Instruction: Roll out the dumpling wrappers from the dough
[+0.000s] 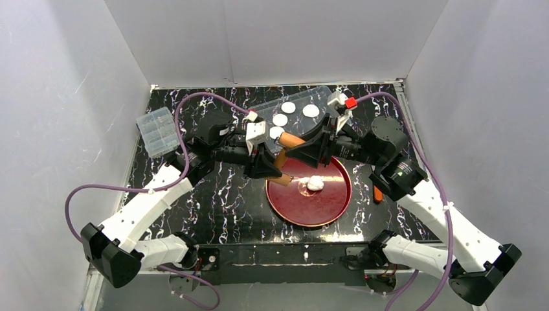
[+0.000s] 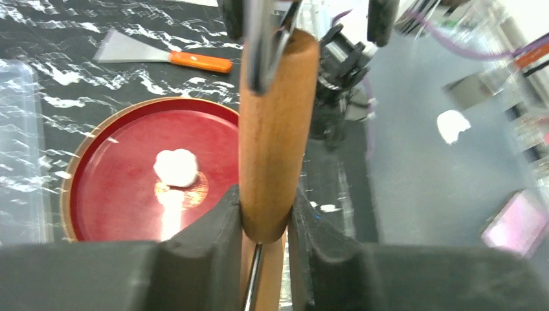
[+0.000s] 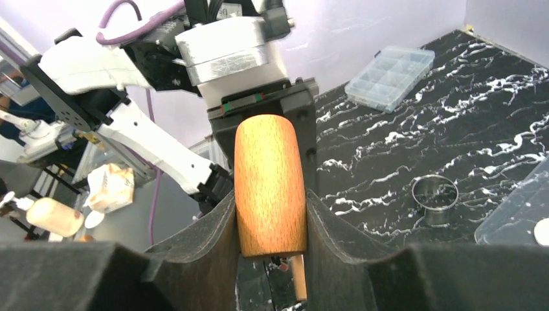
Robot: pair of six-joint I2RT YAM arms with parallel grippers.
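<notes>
Black fingers (image 2: 194, 259), smooth wooden rolling pin (image 2: 275, 129), lumpy dough (image 2: 176, 167), red tray (image 2: 116, 201)

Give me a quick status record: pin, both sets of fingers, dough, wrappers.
rolling pin: gripped at both ends, apart from the dough
left fingers: closed on its near end
right fingers: closed on its far end
dough: one rounded lump on the red plate, not rolled
wrappers: four discs on the clear tray behind
scraper: lying right of the plate
</notes>
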